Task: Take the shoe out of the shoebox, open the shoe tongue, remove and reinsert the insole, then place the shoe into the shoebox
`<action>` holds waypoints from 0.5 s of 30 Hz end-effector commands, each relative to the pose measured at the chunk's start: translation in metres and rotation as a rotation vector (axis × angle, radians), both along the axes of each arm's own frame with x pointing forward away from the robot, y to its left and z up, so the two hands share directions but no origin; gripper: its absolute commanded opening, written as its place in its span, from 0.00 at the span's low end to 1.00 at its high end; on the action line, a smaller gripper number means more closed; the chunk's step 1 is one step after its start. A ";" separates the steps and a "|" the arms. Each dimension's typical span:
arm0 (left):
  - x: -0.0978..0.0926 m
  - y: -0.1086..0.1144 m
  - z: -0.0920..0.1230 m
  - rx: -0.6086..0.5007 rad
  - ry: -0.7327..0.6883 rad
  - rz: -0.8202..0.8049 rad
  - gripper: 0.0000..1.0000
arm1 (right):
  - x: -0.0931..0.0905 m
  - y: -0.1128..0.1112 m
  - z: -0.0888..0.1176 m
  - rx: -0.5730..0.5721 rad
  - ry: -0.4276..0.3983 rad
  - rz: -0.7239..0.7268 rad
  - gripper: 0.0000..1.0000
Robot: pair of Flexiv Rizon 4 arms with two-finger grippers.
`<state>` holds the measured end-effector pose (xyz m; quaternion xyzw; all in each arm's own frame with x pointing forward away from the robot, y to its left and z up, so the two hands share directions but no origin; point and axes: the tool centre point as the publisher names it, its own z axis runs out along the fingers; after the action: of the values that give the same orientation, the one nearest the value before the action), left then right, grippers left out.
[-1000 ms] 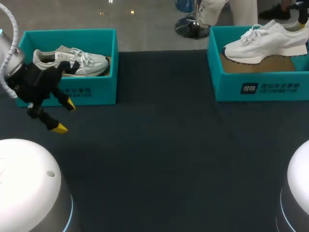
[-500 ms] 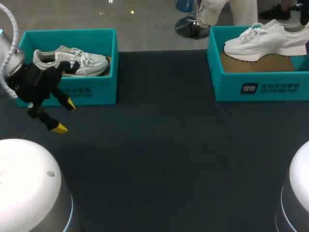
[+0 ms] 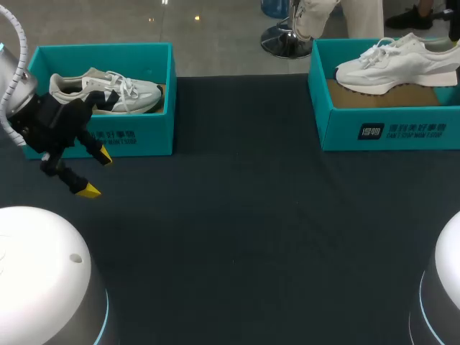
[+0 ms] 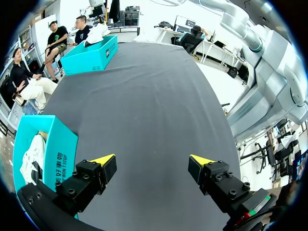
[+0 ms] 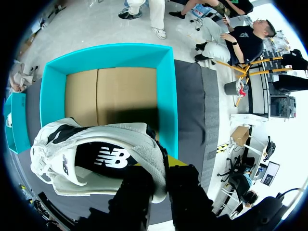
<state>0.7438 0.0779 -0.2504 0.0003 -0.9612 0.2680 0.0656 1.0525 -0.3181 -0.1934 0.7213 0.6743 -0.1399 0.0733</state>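
Left pincer (image 4: 152, 160), spread wide, hangs beside a second boxed shoe (image 3: 108, 92); right pincer (image 5: 161, 180) clamps the white shoe (image 5: 96, 159) above its teal shoebox (image 5: 166, 96).

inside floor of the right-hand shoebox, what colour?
Plain brown cardboard floor, between the walls of the teal shoebox; right wrist view shows it best.

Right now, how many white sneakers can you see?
2. One white sneaker lies in the left teal cardboard shoebox; a second white sneaker hangs over the right teal shoebox, gripped by the right gripper.
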 end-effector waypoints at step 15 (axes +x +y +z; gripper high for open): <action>0.000 0.000 0.000 0.002 0.001 -0.001 1.00 | 0.004 -0.011 -0.038 0.046 0.012 -0.023 0.00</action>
<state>0.7438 0.0779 -0.2504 0.0003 -0.9612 0.2680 0.0656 1.0509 -0.3268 -0.2273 0.7288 0.6700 -0.1295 0.0565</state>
